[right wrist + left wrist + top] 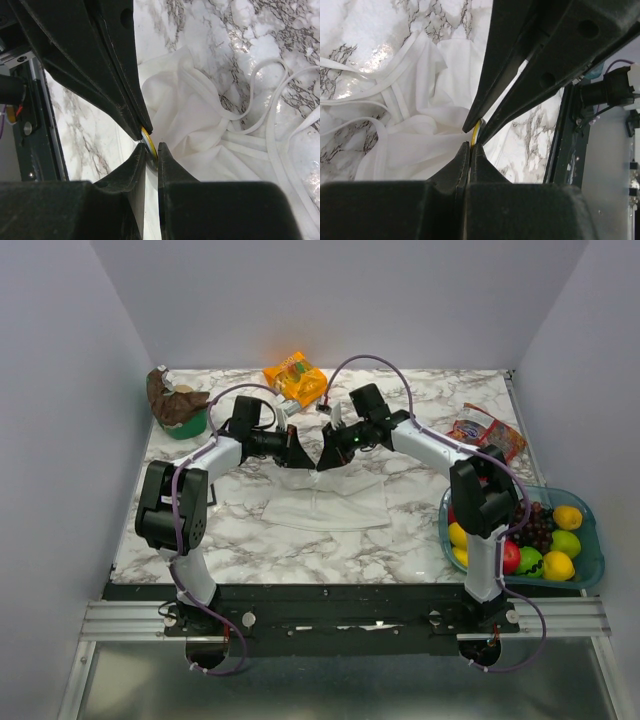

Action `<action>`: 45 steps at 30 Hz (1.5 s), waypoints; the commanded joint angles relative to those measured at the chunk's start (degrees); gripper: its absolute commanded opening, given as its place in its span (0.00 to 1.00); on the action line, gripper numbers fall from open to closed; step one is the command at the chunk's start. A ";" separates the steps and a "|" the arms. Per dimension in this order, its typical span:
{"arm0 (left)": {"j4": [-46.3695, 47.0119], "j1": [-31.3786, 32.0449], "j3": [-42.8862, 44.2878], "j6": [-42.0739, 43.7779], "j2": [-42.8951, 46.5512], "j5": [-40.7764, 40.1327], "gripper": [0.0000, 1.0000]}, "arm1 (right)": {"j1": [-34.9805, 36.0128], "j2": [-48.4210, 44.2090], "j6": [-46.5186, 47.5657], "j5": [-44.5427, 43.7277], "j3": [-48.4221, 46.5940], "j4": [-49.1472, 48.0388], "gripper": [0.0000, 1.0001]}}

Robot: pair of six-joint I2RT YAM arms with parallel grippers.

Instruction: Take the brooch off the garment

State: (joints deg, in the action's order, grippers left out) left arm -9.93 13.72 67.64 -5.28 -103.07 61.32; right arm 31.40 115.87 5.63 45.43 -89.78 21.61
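Thin round golden brooch (pixel 148 141) is held above the crumpled white garment (pixel 200 115) on the marbled surface (pixel 260 30). My left fingers (pixel 450 170) are clenched at its rim, my right fingers (pixel 175 170) close around it (grip unclear).

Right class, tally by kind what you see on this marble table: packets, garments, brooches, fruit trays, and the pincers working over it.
Packets: 2, orange packet, red packet
Garment: 1
Brooch: 1
Fruit tray: 1
Pincers: 2, left pincer, right pincer
Total: 7
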 commanded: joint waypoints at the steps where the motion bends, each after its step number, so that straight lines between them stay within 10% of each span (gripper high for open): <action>1: 7.11 1.31 -1.98 -11.05 2.34 3.45 0.00 | 2.61 3.12 4.64 -11.91 -3.64 3.85 0.12; 25: -4.22 1.14 0.04 1.67 2.34 -2.78 0.00 | 5.87 -0.91 28.30 -27.67 -0.31 18.30 0.19; 45: -2.36 1.23 -1.46 -0.79 2.78 -0.23 0.00 | 4.73 -2.31 20.38 -12.56 0.56 14.17 0.29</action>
State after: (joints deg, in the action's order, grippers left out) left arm -11.75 15.07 65.56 -6.94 -102.43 59.24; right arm 36.25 113.99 26.11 28.69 -88.79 34.54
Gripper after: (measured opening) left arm 0.010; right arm 0.280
